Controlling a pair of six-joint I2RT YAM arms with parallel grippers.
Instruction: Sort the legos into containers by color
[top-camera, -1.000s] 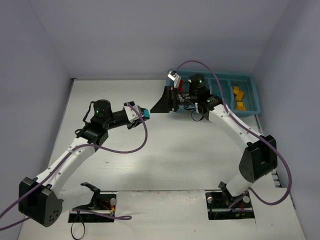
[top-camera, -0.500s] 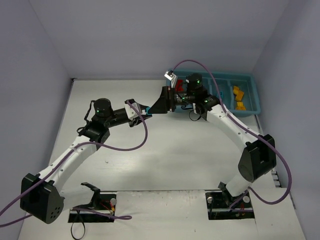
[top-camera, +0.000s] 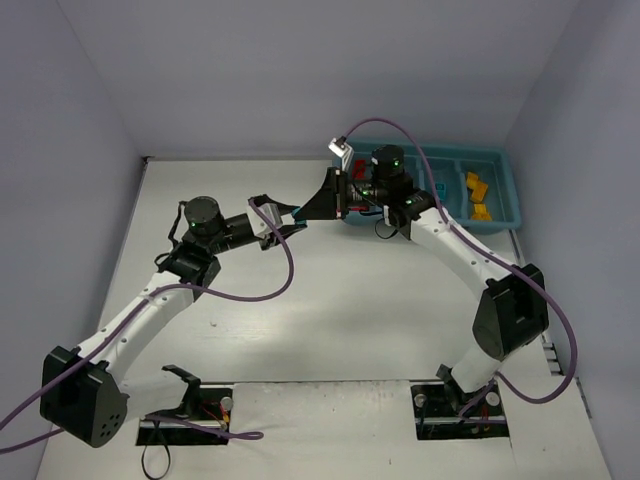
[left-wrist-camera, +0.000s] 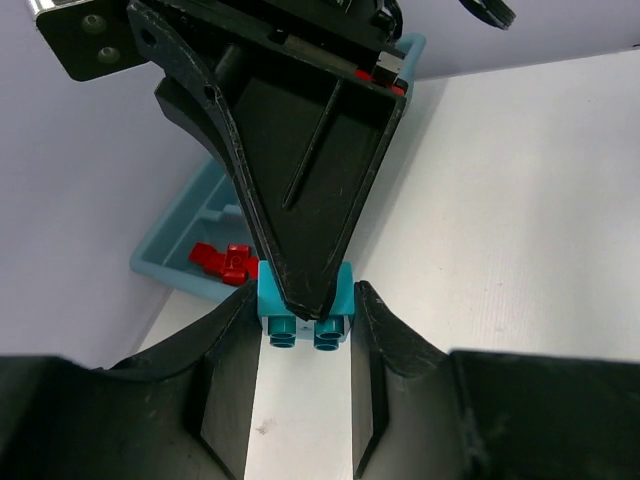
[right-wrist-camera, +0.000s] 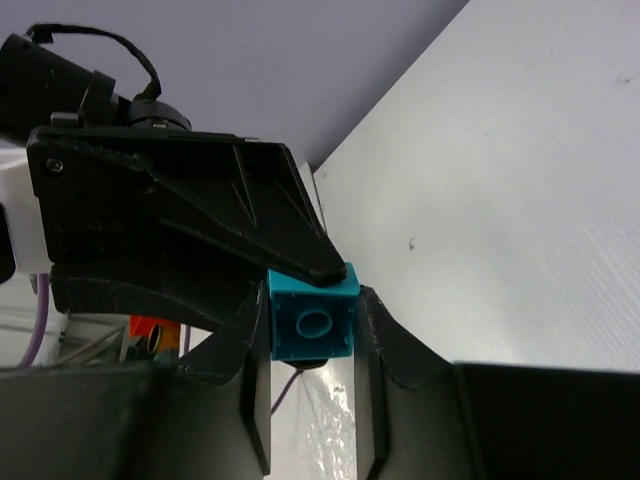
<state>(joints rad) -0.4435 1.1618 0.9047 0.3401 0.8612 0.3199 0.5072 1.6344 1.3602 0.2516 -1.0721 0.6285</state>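
A cyan brick (left-wrist-camera: 305, 303) hangs above the table between both grippers. My left gripper (left-wrist-camera: 305, 312) is shut on its sides, studs facing the left wrist camera. My right gripper (right-wrist-camera: 310, 305) is shut on the same cyan brick (right-wrist-camera: 312, 322), across the other pair of faces. In the top view the left gripper (top-camera: 291, 223) and right gripper (top-camera: 304, 214) meet tip to tip just left of the teal tray (top-camera: 490, 152), and the brick partly shows between them. Red bricks (left-wrist-camera: 224, 260) lie in the tray's left end and yellow bricks (top-camera: 478, 195) in its right compartment.
The tray (left-wrist-camera: 163, 268) stands at the table's far right corner against the back wall. Purple cables loop over both arms. Walls close in the table on the left, back and right.
My right gripper's jaws have closed onto the cyan brick. The left gripper carried the brick right and slightly back until the two grippers met.
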